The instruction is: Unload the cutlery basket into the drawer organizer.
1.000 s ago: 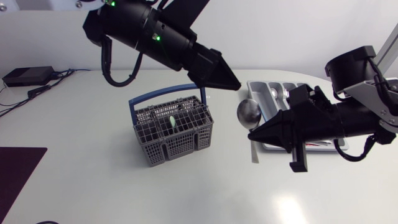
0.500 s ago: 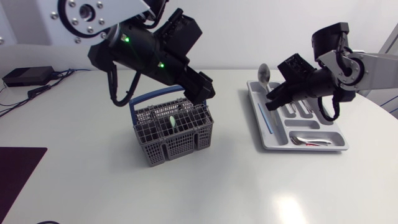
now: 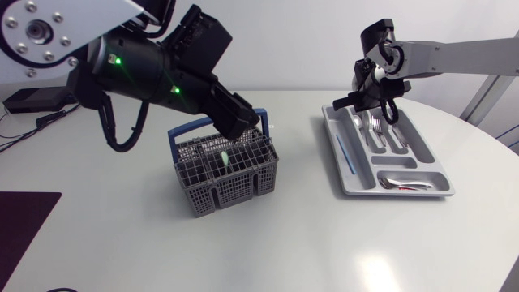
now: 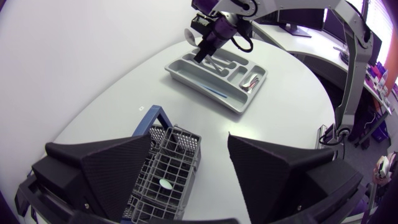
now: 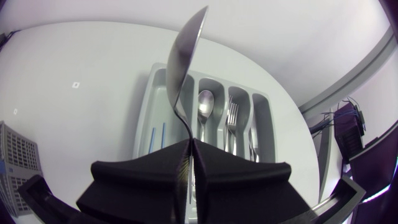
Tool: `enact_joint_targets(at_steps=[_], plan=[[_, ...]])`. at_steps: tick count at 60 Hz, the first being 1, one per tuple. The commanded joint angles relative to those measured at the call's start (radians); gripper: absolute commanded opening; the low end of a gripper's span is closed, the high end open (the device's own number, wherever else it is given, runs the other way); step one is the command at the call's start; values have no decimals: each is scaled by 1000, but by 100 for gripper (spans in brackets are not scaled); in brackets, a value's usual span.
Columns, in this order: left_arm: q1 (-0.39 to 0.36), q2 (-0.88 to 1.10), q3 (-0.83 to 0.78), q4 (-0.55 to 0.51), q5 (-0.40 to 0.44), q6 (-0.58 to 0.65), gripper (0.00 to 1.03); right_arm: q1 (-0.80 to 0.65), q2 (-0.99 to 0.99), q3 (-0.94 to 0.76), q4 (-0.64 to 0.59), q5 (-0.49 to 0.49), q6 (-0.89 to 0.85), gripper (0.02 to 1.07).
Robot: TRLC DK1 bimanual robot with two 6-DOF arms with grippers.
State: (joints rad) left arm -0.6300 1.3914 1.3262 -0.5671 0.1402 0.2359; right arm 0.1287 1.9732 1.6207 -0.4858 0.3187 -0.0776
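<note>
Your left jaws [image 4: 191, 140] are released and spread wide, hovering over the far rim of the basket [image 3: 227, 174], just beside its blue handle [image 3: 190, 130]. A small green piece [image 3: 221, 159] stands in the basket. Your right jaws [image 5: 189, 146] are clenched on a spoon [image 5: 186, 56] by its handle, bowl up, above the far end of the tray [image 3: 397, 194]. Forks [image 5: 233, 115] lie in the tray's slots. The basket and tray sit well apart on the table [image 3: 122, 235], the tray nearer the table's right edge.
</note>
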Motion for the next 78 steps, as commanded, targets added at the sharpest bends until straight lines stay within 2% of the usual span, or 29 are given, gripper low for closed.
enact_joint_targets(at_steps=[1,17,32,55,58,63,70,78], plan=[[9,-23,-27,6,-7,9,95,-11,59,97,-50,25,81,7],[12,-38,-41,7,-7,14,96,-49,210,252,-117,92,87,7],[12,-49,-56,12,-7,14,96,-86,337,349,-132,100,84,7],[9,-52,-59,12,-7,14,96,-106,506,553,-227,99,107,8],[7,-52,-61,12,-7,14,96,-109,523,573,-243,95,110,12],[7,-55,-64,12,-7,14,96,-110,547,607,-278,86,118,26],[7,-58,-65,12,-7,14,96,-106,558,620,-304,62,130,26],[7,-63,-68,12,-7,14,96,-101,538,607,-309,28,134,35]])
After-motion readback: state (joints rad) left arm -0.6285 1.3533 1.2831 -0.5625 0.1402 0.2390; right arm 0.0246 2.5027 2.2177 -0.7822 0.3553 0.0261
